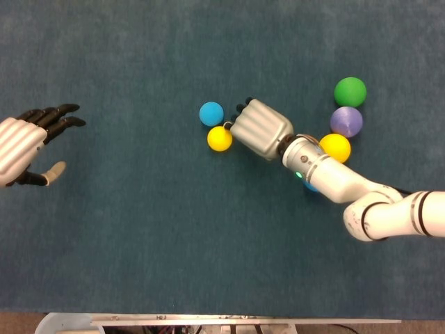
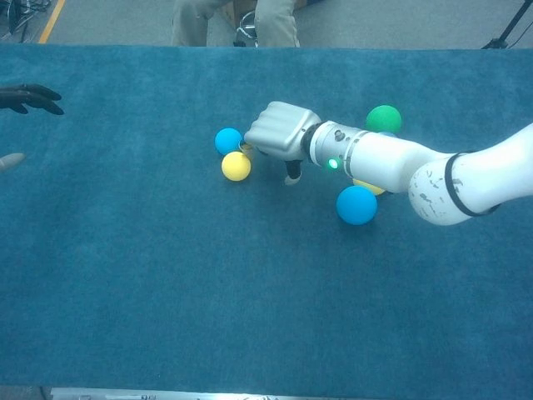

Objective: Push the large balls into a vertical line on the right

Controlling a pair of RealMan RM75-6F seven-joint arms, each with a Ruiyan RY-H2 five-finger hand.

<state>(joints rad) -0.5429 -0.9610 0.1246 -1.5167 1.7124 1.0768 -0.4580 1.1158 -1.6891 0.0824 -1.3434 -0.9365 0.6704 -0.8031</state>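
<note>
On the blue carpeted tabletop (image 1: 139, 229), the right hand (image 1: 259, 129) (fingers curled, holding nothing) touches the small yellow ball (image 1: 220, 138); next, reach the large blue ball (image 2: 356, 205).

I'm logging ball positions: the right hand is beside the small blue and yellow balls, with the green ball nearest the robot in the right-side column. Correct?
Not quite. In the head view the green ball is farthest away, above the purple ball and large yellow ball. The right hand is beside the small blue ball and small yellow ball.

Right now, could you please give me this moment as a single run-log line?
right hand: touching small yellow ball, beside small blue ball | left hand: open, idle | green ball, purple ball, large yellow ball: stacked right
</note>
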